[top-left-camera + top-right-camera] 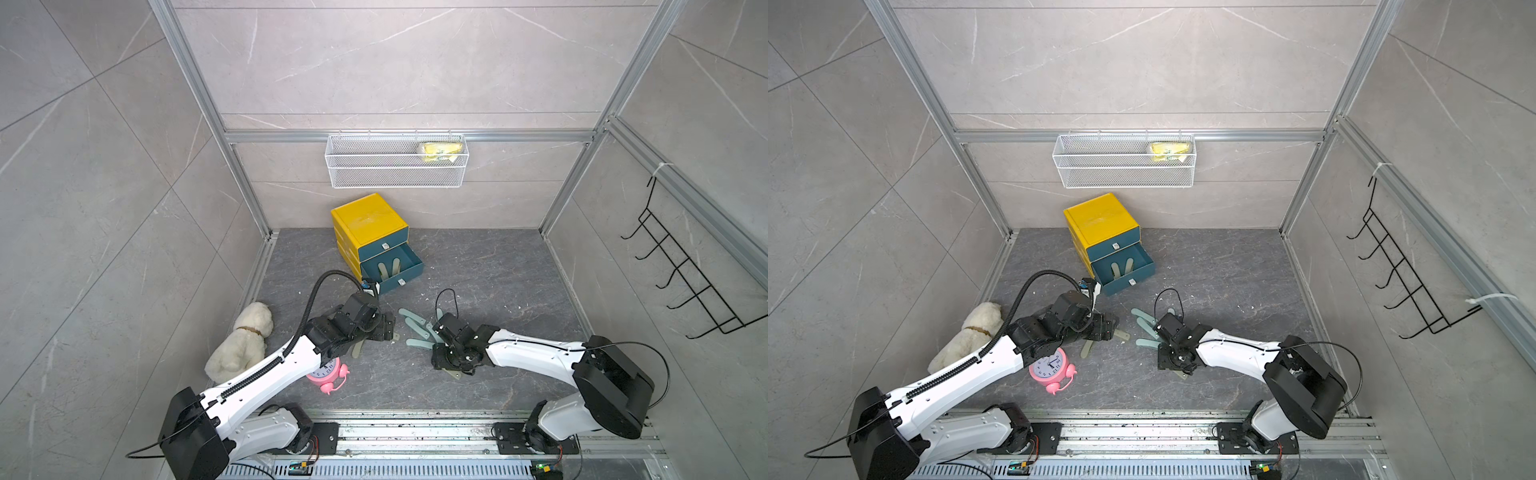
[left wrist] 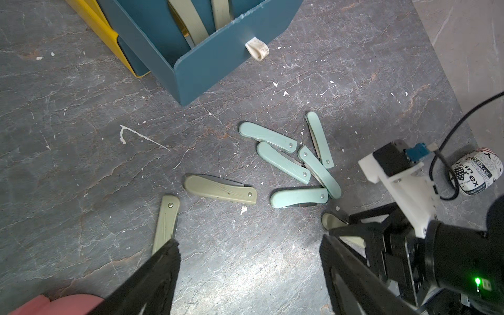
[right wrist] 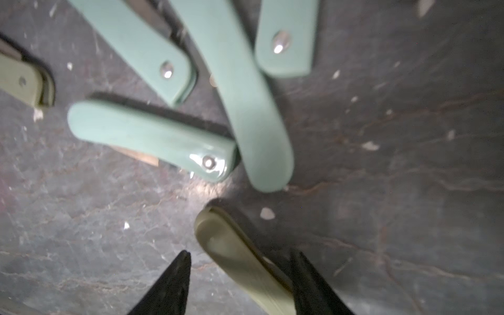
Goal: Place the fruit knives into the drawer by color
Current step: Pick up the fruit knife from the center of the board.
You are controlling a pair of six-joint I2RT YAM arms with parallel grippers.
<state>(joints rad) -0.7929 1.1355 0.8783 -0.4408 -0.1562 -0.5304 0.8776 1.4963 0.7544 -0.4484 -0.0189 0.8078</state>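
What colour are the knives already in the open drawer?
Olive green: the knives show best in the left wrist view.

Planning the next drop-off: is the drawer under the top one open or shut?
Open: that drawer stands pulled out of the yellow chest, olive knives visible inside.

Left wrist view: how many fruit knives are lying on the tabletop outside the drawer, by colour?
Pale teal fruit knives: 5
Olive green fruit knives: 3
Total: 8
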